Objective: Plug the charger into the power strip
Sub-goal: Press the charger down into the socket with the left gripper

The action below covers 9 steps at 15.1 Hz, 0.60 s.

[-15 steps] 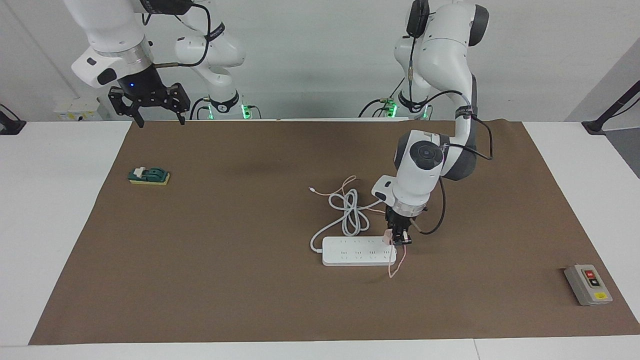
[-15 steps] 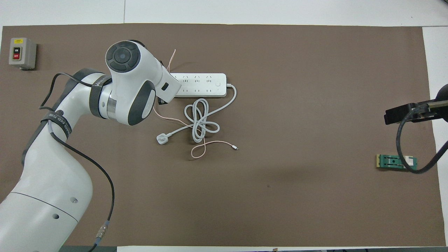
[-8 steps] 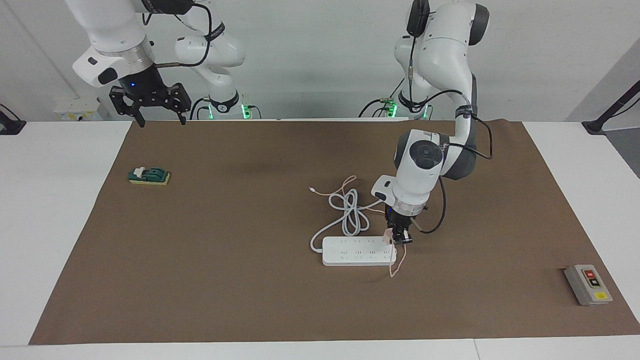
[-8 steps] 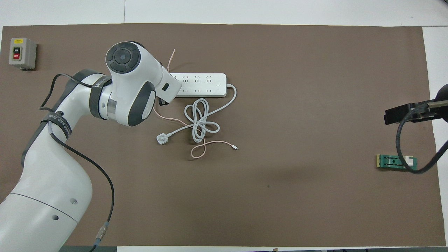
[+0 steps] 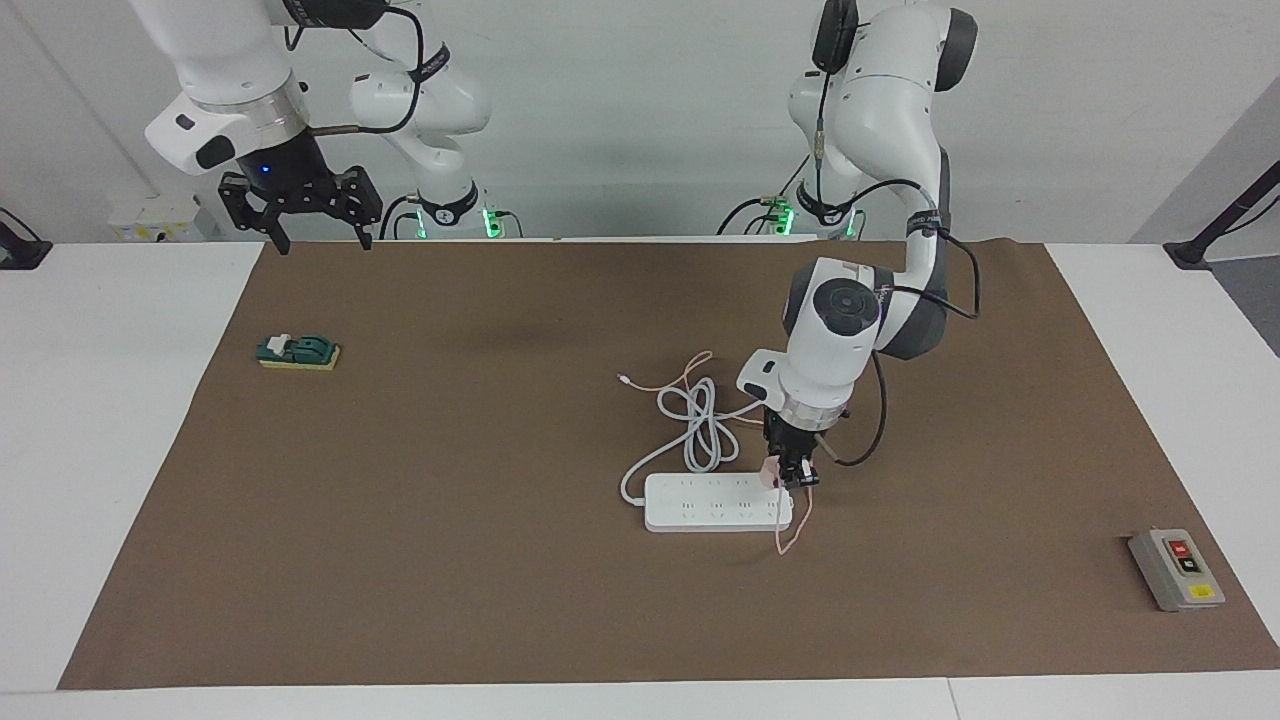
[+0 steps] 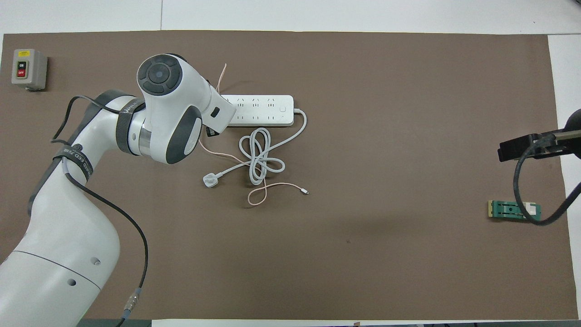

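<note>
The white power strip point(image 5: 715, 502) lies flat on the brown mat, with its thick white cord point(image 5: 700, 425) coiled nearer to the robots; it also shows in the overhead view point(image 6: 263, 109). My left gripper point(image 5: 793, 478) points down over the strip's end toward the left arm's side and is shut on the pale pink charger point(image 5: 769, 472), held just above the outlets. The charger's thin pink cable point(image 5: 790, 530) hangs past the strip's edge. In the overhead view the left arm hides the charger. My right gripper point(image 5: 318, 240) waits, open, high over the mat's edge by its own base.
A grey box with red and yellow buttons point(image 5: 1176, 569) sits near the mat's corner at the left arm's end. A green and yellow block point(image 5: 297, 352) lies at the right arm's end. The round white plug point(image 6: 209, 180) and the pink cable's free end point(image 6: 305, 191) lie nearer the robots.
My left gripper has held almost still with the charger. The right arm has barely moved.
</note>
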Tool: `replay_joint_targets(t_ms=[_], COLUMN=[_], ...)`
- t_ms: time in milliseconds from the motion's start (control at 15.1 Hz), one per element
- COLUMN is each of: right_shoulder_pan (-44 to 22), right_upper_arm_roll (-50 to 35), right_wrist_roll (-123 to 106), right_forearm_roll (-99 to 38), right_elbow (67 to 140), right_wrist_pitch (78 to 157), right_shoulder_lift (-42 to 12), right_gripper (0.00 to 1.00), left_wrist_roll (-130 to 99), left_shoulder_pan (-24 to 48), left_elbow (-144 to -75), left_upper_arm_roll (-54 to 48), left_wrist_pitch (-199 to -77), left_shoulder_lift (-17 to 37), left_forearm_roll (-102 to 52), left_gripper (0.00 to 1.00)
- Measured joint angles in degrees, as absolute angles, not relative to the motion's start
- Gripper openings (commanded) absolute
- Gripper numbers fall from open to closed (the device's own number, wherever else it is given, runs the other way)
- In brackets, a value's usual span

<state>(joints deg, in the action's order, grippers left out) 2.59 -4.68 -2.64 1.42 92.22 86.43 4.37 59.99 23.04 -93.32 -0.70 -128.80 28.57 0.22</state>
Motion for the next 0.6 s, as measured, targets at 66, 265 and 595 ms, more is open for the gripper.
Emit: replay_joint_targets(t_ms=[66,265,595], right_shoulder_pan=[2.6,2.6,2.6], right_upper_arm_roll=[-4.7,-4.7,-4.7], right_wrist_roll=[-2.6,-2.6,-2.6], right_forearm_roll=[1.4,1.4,1.4], right_elbow=[92.2,92.2,92.2], right_wrist_pitch=[86.4,86.4,86.4], right_shoulder_lift=[4.4,4.4,4.4], right_gripper=[1.0,1.0,1.0], left_wrist_roll=[60.0,60.0,60.0], left_shoulder_pan=[23.0,23.1,23.1], left_elbow=[-93.4,-93.6,-93.8], left_upper_arm_roll=[-0.7,-0.7,-0.7], left_wrist_pitch=[-128.9,-129.4,-129.7], left_shoulder_lift=[28.6,28.6,28.5], left_forearm_roll=[0.2,0.2,0.2], left_gripper=[0.0,0.0,0.0])
